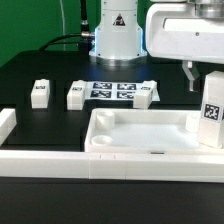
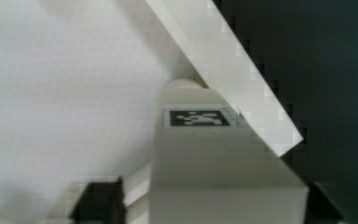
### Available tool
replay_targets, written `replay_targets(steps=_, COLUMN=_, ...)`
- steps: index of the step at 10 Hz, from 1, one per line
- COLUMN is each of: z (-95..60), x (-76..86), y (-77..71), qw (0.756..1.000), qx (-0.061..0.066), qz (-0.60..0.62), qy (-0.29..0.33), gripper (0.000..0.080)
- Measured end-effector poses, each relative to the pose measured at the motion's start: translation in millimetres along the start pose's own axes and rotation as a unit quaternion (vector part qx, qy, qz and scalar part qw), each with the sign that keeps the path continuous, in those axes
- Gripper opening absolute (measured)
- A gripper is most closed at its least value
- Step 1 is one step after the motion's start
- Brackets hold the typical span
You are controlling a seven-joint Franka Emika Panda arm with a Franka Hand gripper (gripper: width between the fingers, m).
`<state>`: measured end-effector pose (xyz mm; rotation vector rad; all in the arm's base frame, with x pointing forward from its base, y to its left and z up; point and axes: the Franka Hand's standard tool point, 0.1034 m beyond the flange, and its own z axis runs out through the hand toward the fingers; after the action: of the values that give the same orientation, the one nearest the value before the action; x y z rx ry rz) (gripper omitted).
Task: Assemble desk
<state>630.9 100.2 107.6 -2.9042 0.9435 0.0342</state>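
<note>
The white desk tabletop point(image 1: 140, 150) lies rim up at the front of the black table. A white leg point(image 1: 212, 110) with a tag stands upright in the tabletop's corner at the exterior view's right. My gripper point(image 1: 205, 72) hangs over the leg's top, one dark finger point(image 1: 190, 73) standing clear of the leg's side. In the wrist view the leg point(image 2: 202, 118) runs between my two dark fingertips point(image 2: 101, 200), which flank it with the jaws open. The tabletop's inner floor point(image 2: 51, 90) and rim point(image 2: 229, 70) share the rest of that view with the black table.
Three loose white legs point(image 1: 40, 92) point(image 1: 76, 96) point(image 1: 146, 95) lie behind the tabletop, around the marker board point(image 1: 113, 91). Low white border rails run along the front point(image 1: 60, 165) and the exterior view's left point(image 1: 8, 122). The robot's base point(image 1: 118, 35) stands at the back.
</note>
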Motion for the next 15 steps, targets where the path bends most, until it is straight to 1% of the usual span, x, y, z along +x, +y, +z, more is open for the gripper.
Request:
replay_targets(steps=1, z=0.2, x=-1.3, y=-1.3, qw=0.999, qx=-0.001, qz=-0.041, qy=0.001, gripper=0.0547)
replay_targets(steps=2, z=1.0, x=-3.4, y=-2.9, qw=0.995, qx=-0.001, qz=-0.1, qy=0.001, gripper=0.0627)
replay_targets(steps=3, z=1.1, x=-3.7, y=-3.1, qw=0.99, qx=0.0, qz=-0.138, qy=0.001, gripper=0.0645)
replay_targets(steps=4, z=1.2, x=-3.5, y=-2.8, qw=0.987, qx=0.0, qz=-0.161, qy=0.001, gripper=0.0645)
replay_targets(steps=7, z=1.2, x=-3.2, y=-2.5, qw=0.967, qx=0.0, qz=-0.255, qy=0.001, gripper=0.0649)
replay_targets(steps=8, z=1.1, x=-3.2, y=-2.5, qw=0.955, qx=-0.003, qz=-0.298, qy=0.002, gripper=0.0649)
replay_targets(steps=9, z=0.6, x=-3.6, y=-3.1, qw=0.938, qx=-0.016, qz=-0.347, qy=0.007, gripper=0.0649)
replay_targets(steps=10, z=0.0, x=-3.7, y=-3.9, qw=0.914, qx=-0.025, qz=-0.405, qy=0.01, gripper=0.0649)
replay_targets(steps=11, z=-0.2, x=-4.1, y=-4.6, qw=0.892, qx=-0.03, qz=-0.45, qy=0.01, gripper=0.0649)
replay_targets(steps=12, z=-0.5, x=-4.2, y=-5.2, qw=0.878, qx=-0.03, qz=-0.478, qy=0.01, gripper=0.0649)
replay_targets(steps=13, z=-0.9, x=-3.5, y=-5.0, qw=0.854, qx=-0.031, qz=-0.519, qy=0.009, gripper=0.0649)
replay_targets(steps=14, z=-0.8, x=-3.7, y=-5.2, qw=0.838, qx=-0.032, qz=-0.544, qy=0.008, gripper=0.0649)
replay_targets(steps=15, z=-0.3, x=-3.4, y=-4.7, qw=0.813, qx=-0.034, qz=-0.582, qy=0.006, gripper=0.0649)
